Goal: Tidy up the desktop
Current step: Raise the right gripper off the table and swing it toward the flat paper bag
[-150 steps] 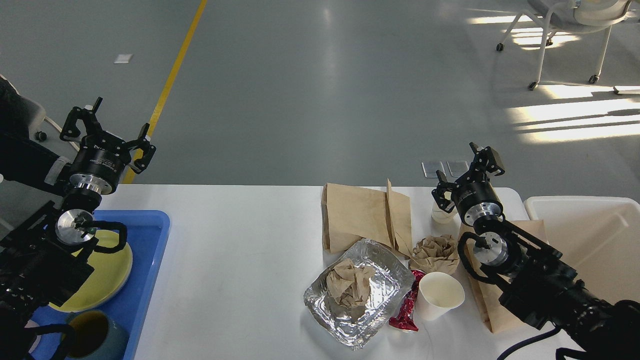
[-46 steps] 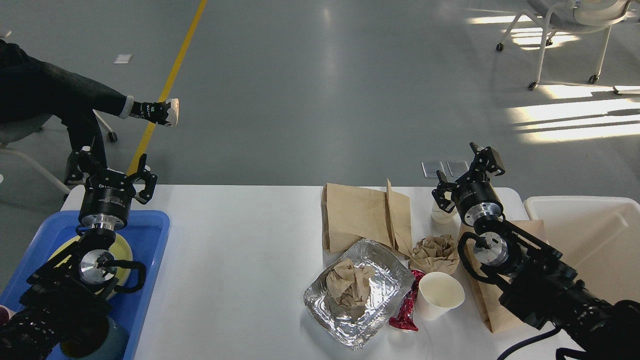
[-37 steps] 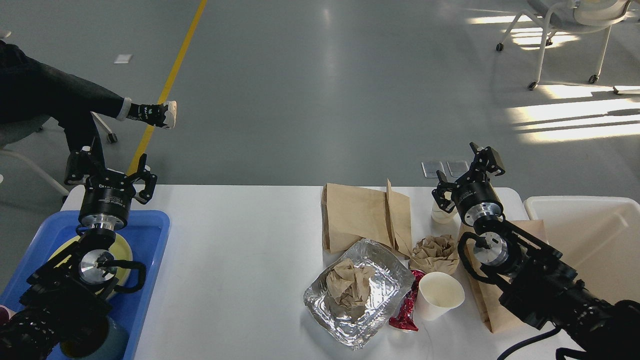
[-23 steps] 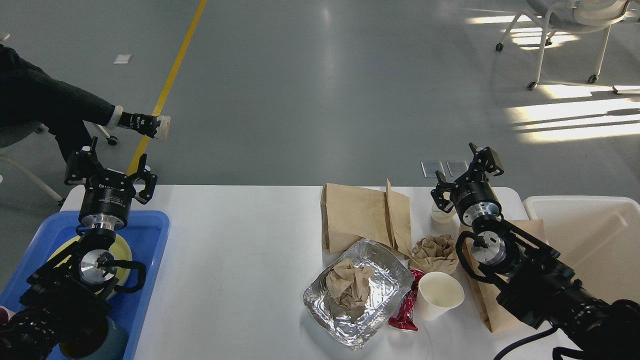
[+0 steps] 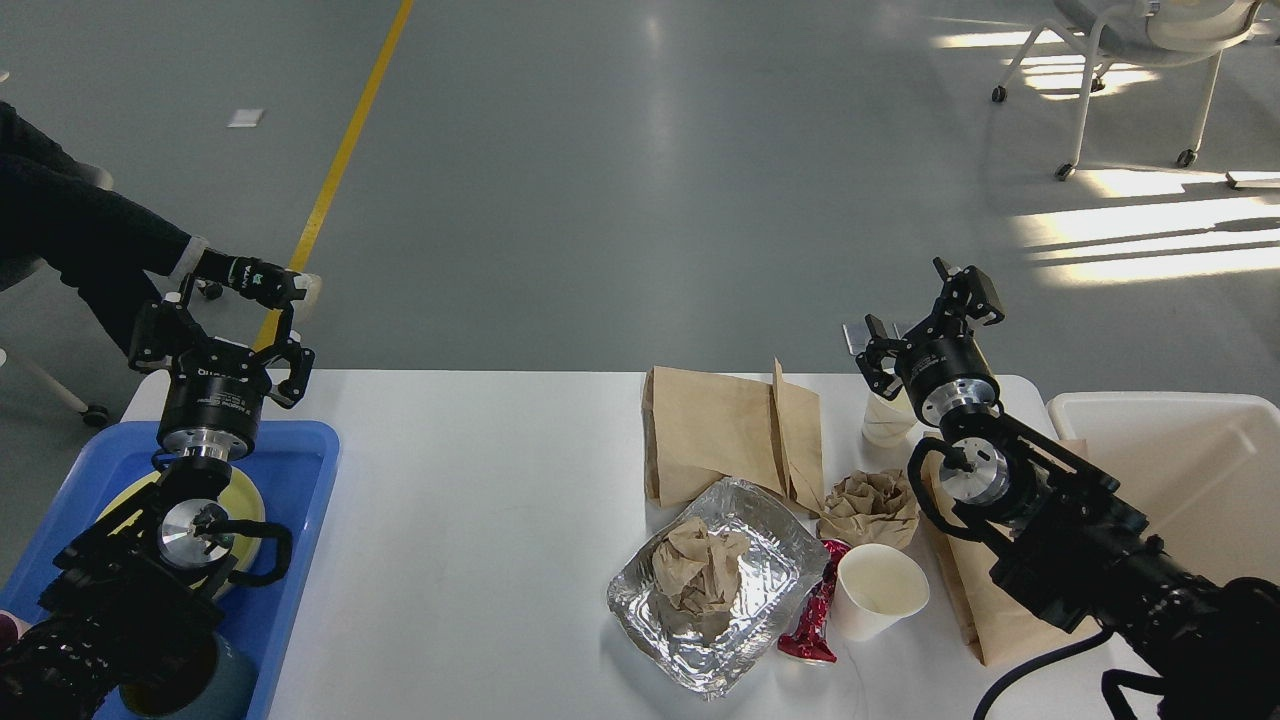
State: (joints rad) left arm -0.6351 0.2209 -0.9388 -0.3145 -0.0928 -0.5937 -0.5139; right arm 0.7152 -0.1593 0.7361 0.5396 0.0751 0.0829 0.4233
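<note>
Tidy desktop: litter awaiting pickup.
Wide white matte desktop (image 5: 480, 500) is spanning the view, carrying crumpled brown paper in a foil tray (image 5: 715, 585); right gripper (image 5: 930, 325), fingers spread and empty, is hovering beyond it, probably readying a grasp; left gripper (image 5: 215, 345), likewise spread, is idling far left.

My two arms are black, each with a bright silver ring behind its gripper and a silver disc joint. Black cables loop beside both discs. My left gripper (image 5: 215, 335) at the left of the frame bears small white lettering on its black collar; my right gripper (image 5: 933, 318) is black too.

A large indoor hall or lab: smooth grey floor (image 5: 620, 180) with a yellow line (image 5: 340, 160) and wheeled chair (image 5: 1130, 60).
</note>
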